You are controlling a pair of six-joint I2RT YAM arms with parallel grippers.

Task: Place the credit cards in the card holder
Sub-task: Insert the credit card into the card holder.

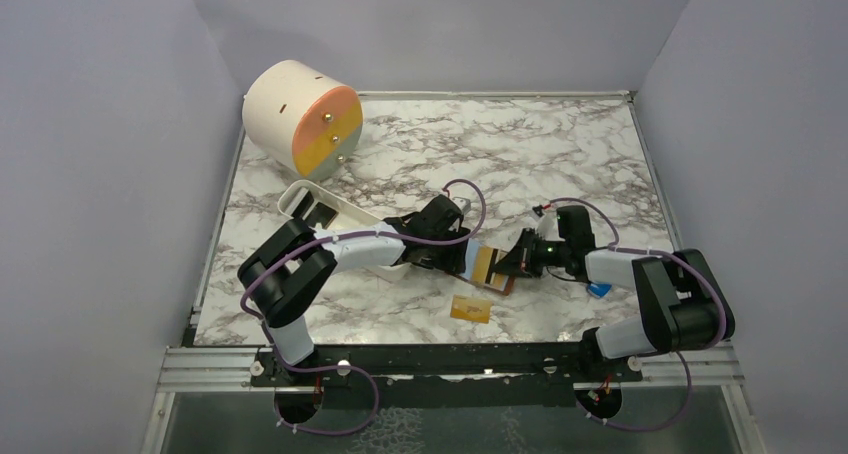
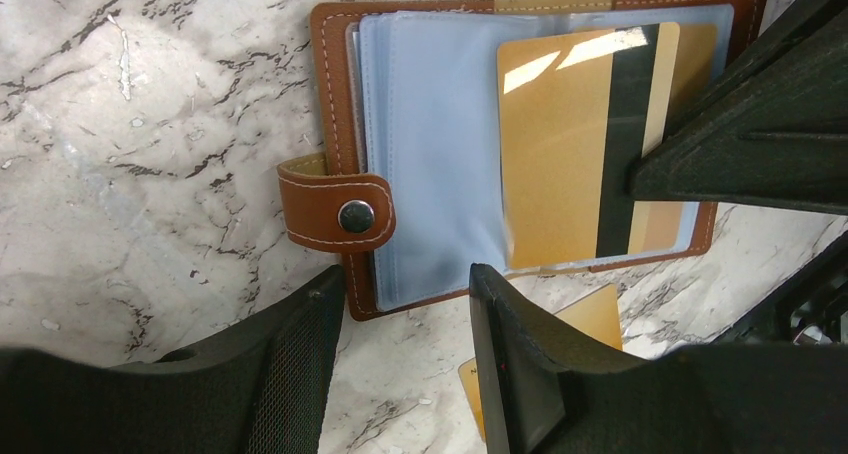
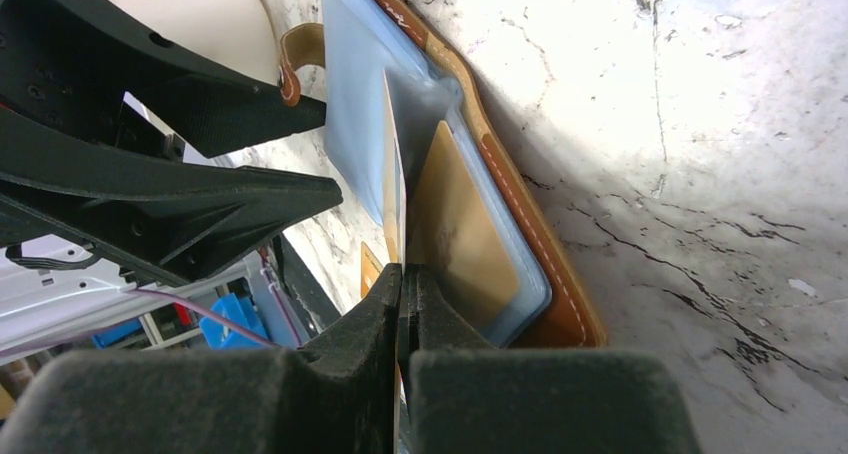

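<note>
Right gripper [image 3: 400, 274] is pinched shut on 1 orange card [image 2: 570, 144] while the left gripper [image 2: 400, 284] sits spread open at the soft, floppy-looking card holder [image 2: 335, 94] lying open between them, and that card looks thin, stiff and slick, so its trailing edge is the spot to grip.

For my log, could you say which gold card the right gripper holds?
The black-striped card at the open card holder; another card lies loose on the table.

Brown leather card holder [image 2: 335, 94], glossy gold credit card [image 2: 555, 144], marble-look table [image 2: 150, 124].
</note>
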